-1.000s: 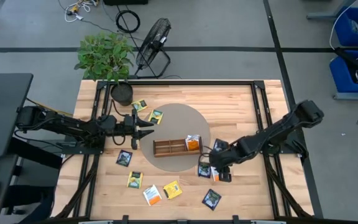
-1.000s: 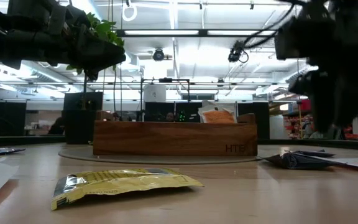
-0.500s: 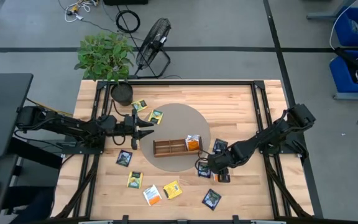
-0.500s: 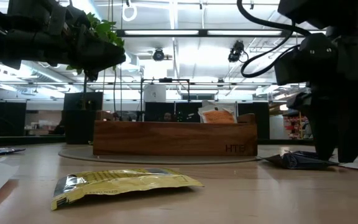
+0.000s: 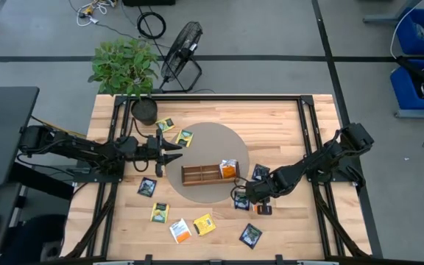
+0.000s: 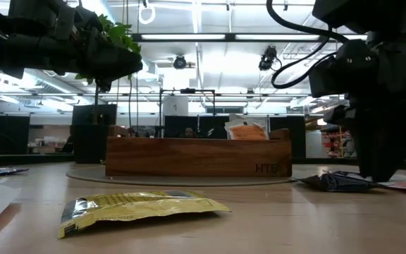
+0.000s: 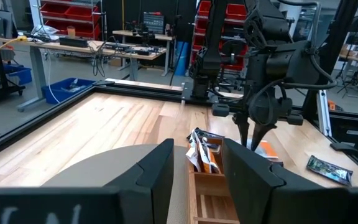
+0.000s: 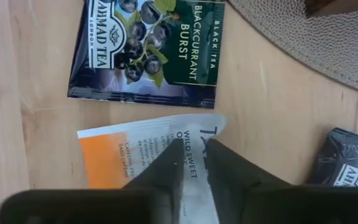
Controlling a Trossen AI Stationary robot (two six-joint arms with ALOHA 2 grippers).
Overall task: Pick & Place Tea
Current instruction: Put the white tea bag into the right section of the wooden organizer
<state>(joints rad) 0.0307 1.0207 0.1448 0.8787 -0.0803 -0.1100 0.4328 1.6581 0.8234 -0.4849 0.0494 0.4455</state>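
Observation:
Tea sachets lie flat and scattered on the wooden table. My right gripper (image 5: 258,205) points steeply down at a white-and-orange sachet (image 8: 135,158) to the right of the wooden tray (image 5: 201,174), beside a black sachet (image 8: 148,46). Its fingers are nearly together on it. The tray stands on a round grey mat (image 5: 205,147) and holds white-and-orange sachets (image 5: 229,168) at its right end. My left gripper (image 7: 194,168) hovers level and open over the mat's left side, holding nothing. My right gripper comes from above, slanting steeply down, with both fingertips (image 8: 174,155) set on the sachet's white end (image 8: 194,134), near the edge that faces the black sachet. A narrow strip of the sachet shows between the fingers. The sachet lies flat on the table.
Other sachets lie near the front edge (image 5: 180,230), (image 5: 204,223), (image 5: 251,234), left of the mat (image 5: 147,187), behind it (image 5: 165,124) and right of the tray (image 5: 260,173). A dark pot (image 5: 144,110) stands at the far left corner.
My right gripper has come down onto the white-and-orange sachet beside the tray, and its fingers have drawn close together. The sachet stays flat on the table.

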